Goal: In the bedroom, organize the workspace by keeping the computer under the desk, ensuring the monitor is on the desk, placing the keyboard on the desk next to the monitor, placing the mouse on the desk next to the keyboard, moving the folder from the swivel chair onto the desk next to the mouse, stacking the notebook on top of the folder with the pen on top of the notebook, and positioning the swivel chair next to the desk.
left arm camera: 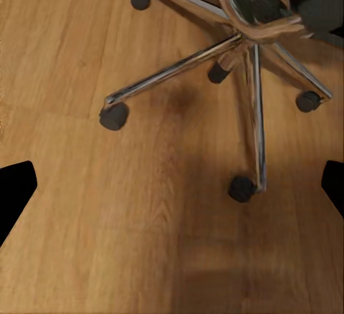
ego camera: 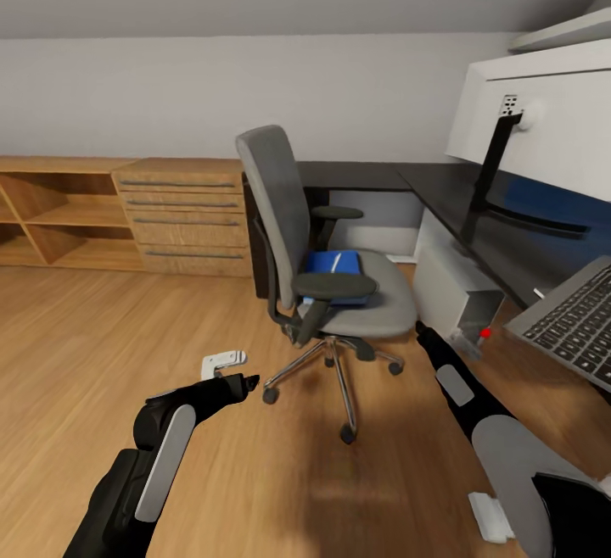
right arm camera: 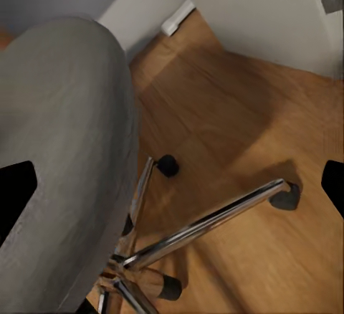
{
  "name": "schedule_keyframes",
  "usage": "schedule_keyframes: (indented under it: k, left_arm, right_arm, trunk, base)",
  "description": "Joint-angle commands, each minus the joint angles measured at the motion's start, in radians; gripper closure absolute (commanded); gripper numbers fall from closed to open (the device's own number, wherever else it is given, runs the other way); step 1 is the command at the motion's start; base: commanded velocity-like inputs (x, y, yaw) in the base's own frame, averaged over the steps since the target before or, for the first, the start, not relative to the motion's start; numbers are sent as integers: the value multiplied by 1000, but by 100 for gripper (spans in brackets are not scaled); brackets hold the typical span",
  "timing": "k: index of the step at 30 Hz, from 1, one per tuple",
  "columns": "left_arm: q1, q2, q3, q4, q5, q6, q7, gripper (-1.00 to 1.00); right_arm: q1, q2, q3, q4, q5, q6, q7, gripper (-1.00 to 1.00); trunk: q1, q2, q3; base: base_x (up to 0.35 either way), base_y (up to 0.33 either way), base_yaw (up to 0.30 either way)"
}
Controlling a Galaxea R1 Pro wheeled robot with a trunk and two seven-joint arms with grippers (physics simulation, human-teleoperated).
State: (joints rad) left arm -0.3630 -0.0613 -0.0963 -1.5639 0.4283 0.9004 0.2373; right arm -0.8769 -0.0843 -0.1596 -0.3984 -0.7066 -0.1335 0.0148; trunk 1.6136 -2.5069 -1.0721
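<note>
Blue folder (ego camera: 333, 268), with a white pen (ego camera: 336, 264) on it, lies on the seat of the swivel chair (ego camera: 327, 274) at frame centre, beside the counter (ego camera: 441, 189) at right. Both end effectors, left (ego camera: 246, 383) and right (ego camera: 422, 330), hang spread and empty. The right one, nearest the seat, should probably come in low and pinch the folder's free edge, keeping it level so the pen stays put.

swivel chair (right arm camera: 64, 149): grey seat seen from above, close to camera | chrome base (right arm camera: 208, 224): spokes spread below the seat, black castors (right arm camera: 166, 165) at their ends on the wood floor (right arm camera: 236, 135) | white wall (right arm camera: 258, 6) with skirting board (right arm camera: 175, 17): beyond the chair | right gripper fingers (right arm camera: 14, 192): black tips wide apart, one over the seat, one over floor
</note>
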Motion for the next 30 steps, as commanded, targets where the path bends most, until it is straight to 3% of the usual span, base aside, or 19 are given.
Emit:
schedule_keyframes:
  k: [1, 8, 30]
  left_arm:
    - [-1, 0, 0, -1, 10, 3, 9, -100]
    - [-1, -1, 0, -1, 10, 4, 10, -100]
    - [-1, 0, 0, -1, 10, 5, 10, -100]
  right_arm:
    - [-1, 0, 1, 0, -10, -3, 2, -100]
    - [-1, -1, 0, -1, -10, -4, 1, -100]
    - [-1, -5, -2, 1, -11, -7, 0, -100]
  trunk:
    - [0, 0, -1]
    - [0, 0, -1]
    - [0, 0, -1]
  base:
    - [300, 131, 0]
    - [258, 104, 0]
    - [85, 7, 0]
